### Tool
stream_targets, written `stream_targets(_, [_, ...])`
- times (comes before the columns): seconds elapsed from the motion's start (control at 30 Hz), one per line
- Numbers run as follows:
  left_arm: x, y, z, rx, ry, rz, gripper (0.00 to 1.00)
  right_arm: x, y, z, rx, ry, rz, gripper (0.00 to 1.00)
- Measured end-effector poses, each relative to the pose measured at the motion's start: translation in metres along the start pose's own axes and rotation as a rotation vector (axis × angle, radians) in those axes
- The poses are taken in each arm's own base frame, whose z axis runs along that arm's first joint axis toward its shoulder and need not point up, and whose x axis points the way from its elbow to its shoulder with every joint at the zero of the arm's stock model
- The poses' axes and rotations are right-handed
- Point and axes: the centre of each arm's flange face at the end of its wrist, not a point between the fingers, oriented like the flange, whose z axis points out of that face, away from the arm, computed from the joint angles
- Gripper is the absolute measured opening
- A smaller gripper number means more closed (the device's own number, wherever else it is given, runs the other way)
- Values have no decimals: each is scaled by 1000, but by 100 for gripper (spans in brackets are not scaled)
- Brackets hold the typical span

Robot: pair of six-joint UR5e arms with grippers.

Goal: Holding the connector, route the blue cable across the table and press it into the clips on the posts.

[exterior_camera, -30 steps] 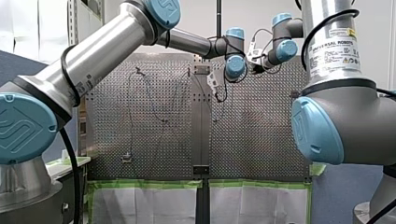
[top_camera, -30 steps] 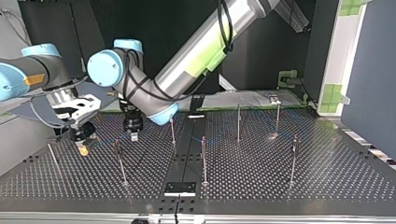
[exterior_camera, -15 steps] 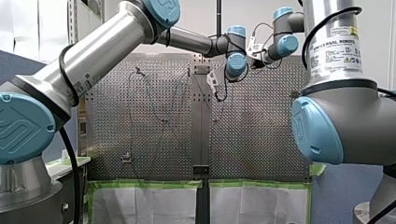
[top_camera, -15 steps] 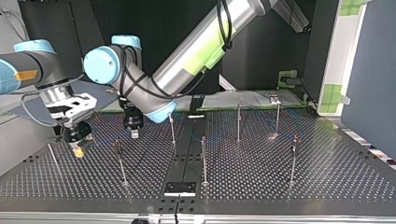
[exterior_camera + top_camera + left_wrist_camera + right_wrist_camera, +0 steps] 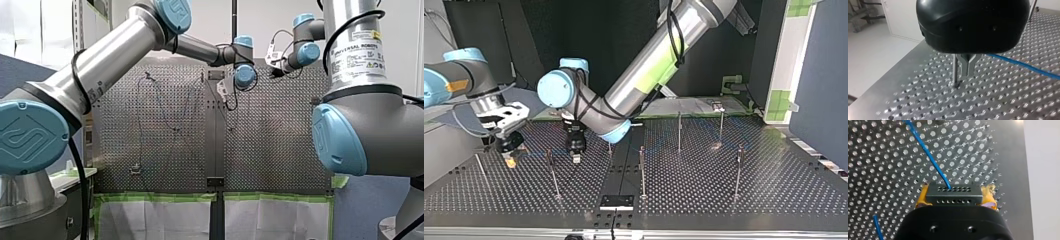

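In the right wrist view my right gripper (image 5: 954, 203) is shut on the black connector (image 5: 953, 194), yellow pads on either side of it. The blue cable (image 5: 930, 161) leaves the connector and runs away over the perforated plate. At the top view's left the same gripper (image 5: 511, 160) hangs low near a thin post (image 5: 480, 167). My left gripper (image 5: 967, 75) has its metal fingers shut with nothing seen between the tips. It stands just beside a post (image 5: 955, 71), and the cable (image 5: 1023, 65) passes behind it. In the top view it (image 5: 575, 158) hovers between two posts.
Several thin clip posts (image 5: 642, 172) stand across the plate (image 5: 774, 190), among them ones at the top view's right (image 5: 738, 170) and back (image 5: 679, 132). A black bracket (image 5: 616, 201) sits at the near edge. My left arm's forearm (image 5: 649, 60) slants over the middle.
My left gripper has moved toward the top view's right and nearer its camera, lower over the plate. My right gripper has shifted only slightly, still holding the connector.
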Motion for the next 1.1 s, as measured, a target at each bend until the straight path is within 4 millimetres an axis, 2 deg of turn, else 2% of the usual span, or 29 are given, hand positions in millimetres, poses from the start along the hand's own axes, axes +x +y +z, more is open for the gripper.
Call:
stream_targets(0.2, [-7,9,20,33,-34,-25,1,0,9,7,11,2,4,0])
stream_targets(0.43, [-4,3,17,81,-15,-25,1,1,17,10,7,5,4,0])
stream_targets(0.47, [-3,1,16,89,-9,-23,10,1,18,9,6,5,4,0])
stream_targets(0.5, [-2,0,14,95,-3,-22,24,1,19,9,5,5,3,0])
stream_targets(0.53, [-1,-1,13,101,2,-21,24,1,20,9,4,6,3,0])
stream_targets(0.57, [0,-3,11,109,10,-20,34,2,21,9,4,7,3,0])
stream_targets(0.6, [0,-4,10,113,16,-18,39,2,21,9,4,7,2,0])
stream_targets(0.73, [3,-5,7,120,35,-10,39,2,24,9,5,8,1,0])
stream_targets(0.77, [3,-5,7,120,38,-9,95,2,24,9,5,8,0,0])
stream_targets(0.8, [3,-5,7,120,39,-8,100,2,25,9,5,8,0,0])
stream_targets(1.1, [5,-3,2,106,65,19,100,3,27,9,1,8,-3,0])
